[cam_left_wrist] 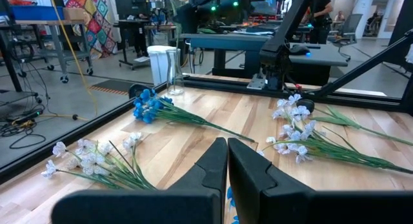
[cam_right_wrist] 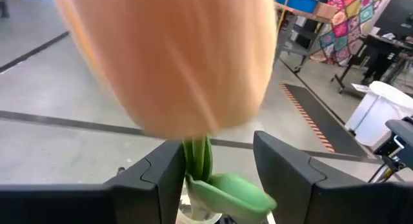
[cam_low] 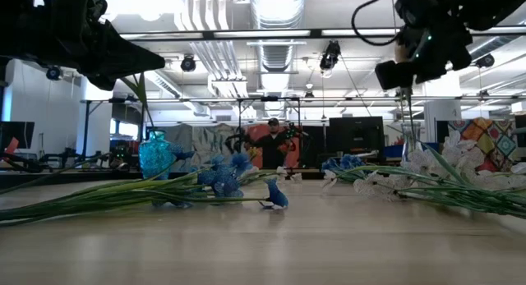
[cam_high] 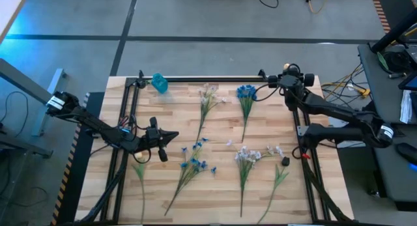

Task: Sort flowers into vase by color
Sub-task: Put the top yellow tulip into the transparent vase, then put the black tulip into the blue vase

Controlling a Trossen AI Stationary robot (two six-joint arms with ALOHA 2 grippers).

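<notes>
A big peach tulip bud fills the right wrist view. Its green stem stands between the open fingers of my right gripper, which hangs over the table's far right corner. A pale rim shows under the stem. A clear glass vase shows in the left wrist view. A blue vase stands at the far left. Blue sprigs and white sprigs lie flat on the table. My left gripper waits shut at the left, holding nothing. My right gripper has the tulip's stem upright between its open fingers, close against one finger. Whether that finger touches the stem, I cannot tell. The bud stands above the fingers.
A green stem lies under my left arm near the left edge. A small black object sits beside a sprig at the right. Black rails frame the table. A person stands in the room beyond.
</notes>
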